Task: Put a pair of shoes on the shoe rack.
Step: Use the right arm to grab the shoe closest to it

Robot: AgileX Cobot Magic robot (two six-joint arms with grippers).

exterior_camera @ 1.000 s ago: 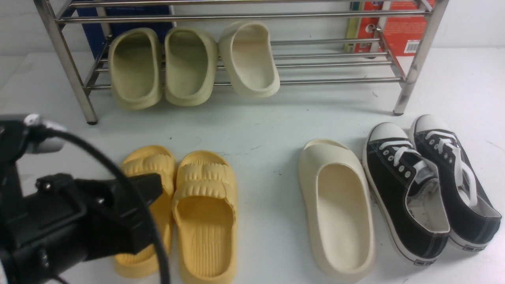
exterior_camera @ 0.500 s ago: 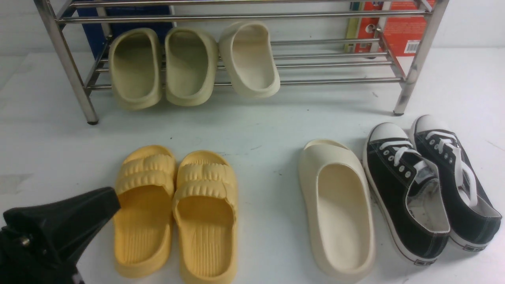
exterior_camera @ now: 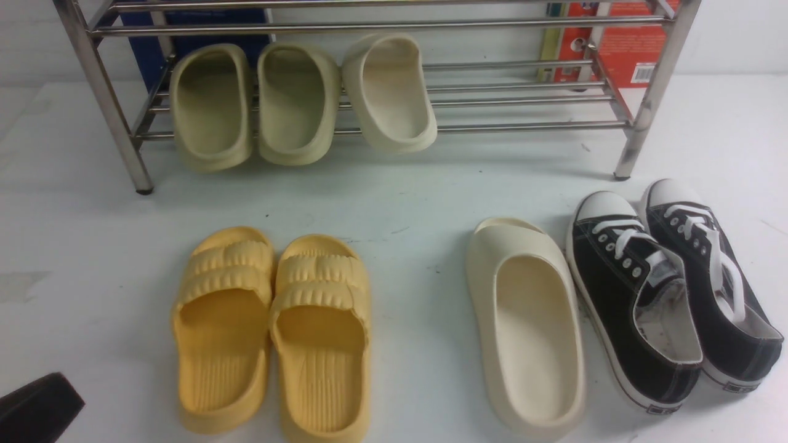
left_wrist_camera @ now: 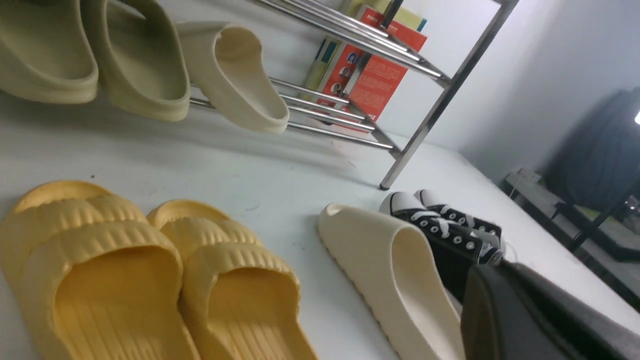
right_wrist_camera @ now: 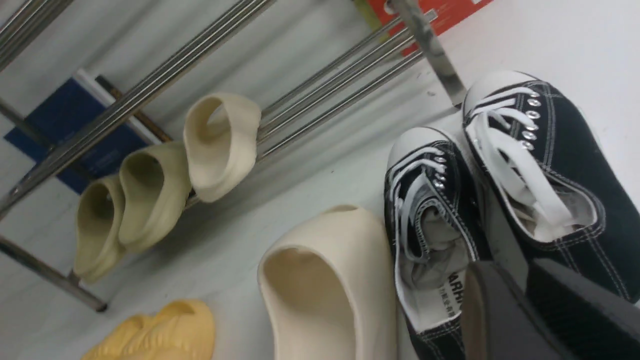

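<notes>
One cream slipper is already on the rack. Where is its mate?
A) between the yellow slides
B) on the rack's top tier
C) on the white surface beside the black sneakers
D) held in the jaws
C: the second cream slipper lies on the white surface right beside the black sneakers.

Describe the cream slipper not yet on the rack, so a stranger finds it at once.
Start at the steel shoe rack and come forward from its right leg. The cream slipper lies there, between ribbed yellow slides and black sneakers; it is smooth, laceless.
</notes>
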